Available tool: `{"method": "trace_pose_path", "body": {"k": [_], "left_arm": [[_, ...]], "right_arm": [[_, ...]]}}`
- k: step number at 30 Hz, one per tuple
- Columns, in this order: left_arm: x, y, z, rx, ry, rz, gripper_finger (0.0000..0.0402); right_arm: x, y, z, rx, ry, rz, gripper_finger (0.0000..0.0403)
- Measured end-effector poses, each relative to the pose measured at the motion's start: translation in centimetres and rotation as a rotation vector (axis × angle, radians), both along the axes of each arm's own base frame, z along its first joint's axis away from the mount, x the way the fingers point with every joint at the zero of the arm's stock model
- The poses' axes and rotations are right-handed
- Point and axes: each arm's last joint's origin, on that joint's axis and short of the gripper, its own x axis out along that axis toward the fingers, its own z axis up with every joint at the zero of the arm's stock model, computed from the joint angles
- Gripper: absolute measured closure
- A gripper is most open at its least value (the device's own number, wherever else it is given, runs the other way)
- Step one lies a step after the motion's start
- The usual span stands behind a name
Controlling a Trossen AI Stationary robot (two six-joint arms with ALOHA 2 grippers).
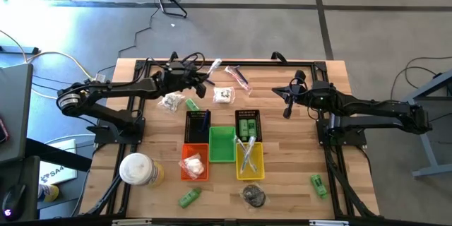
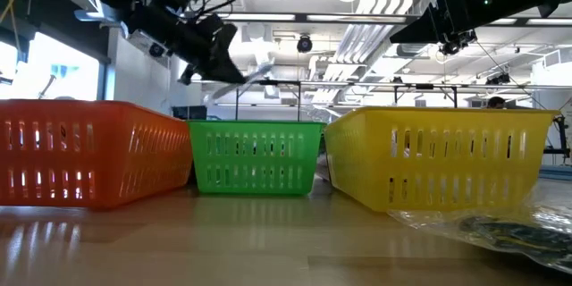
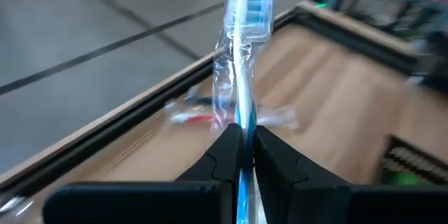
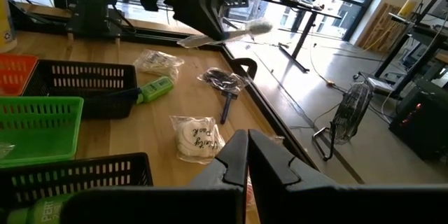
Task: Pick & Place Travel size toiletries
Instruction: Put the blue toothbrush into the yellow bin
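While the high view looks down, the left tool (image 1: 205,79) is raised over the tabletop's (image 1: 296,162) far edge, clamped on a wrapped toothbrush (image 1: 212,66); the right tool (image 1: 288,100) hangs closed and empty. Left wrist view: 2 fingers (image 3: 227,155) pinch the toothbrush handle (image 3: 241,77). Right wrist view: fingers (image 4: 233,159) meet to the right of a wrapped white piece (image 4: 197,137).

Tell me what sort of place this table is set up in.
Probably an industrial-style lab or workshop: exposed white ceiling pipes and ducts, a polished grey concrete floor, and further metal-framed work tables with a floor fan nearby.
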Motion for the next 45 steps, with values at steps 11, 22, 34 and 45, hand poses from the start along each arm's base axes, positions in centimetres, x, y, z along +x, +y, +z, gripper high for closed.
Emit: {"method": "trace_pose_path", "body": {"k": [11,22,34,45], "left_arm": [[0.6,-0.6,1.1,0.029,-0.12,-0.276,0.0375],[0.8,-0.9,1.5,0.074,-0.151,-0.409,0.0375],[0.9,-1.2,1.9,0.133,-0.189,-0.55,0.0375],[2.7,-2.5,1.2,0.192,-0.212,-0.619,0.0375]], "right_arm": [[0.3,0.3,0.1,0.136,-0.068,0.113,0.0398],[3.4,-0.4,-0.2,0.14,-0.181,0.134,0.0398],[7.1,-1.4,-2.2,0.107,-0.279,0.144,0.0398],[8.6,-1.6,-3.5,0.094,-0.325,0.203,0.0398]]}}
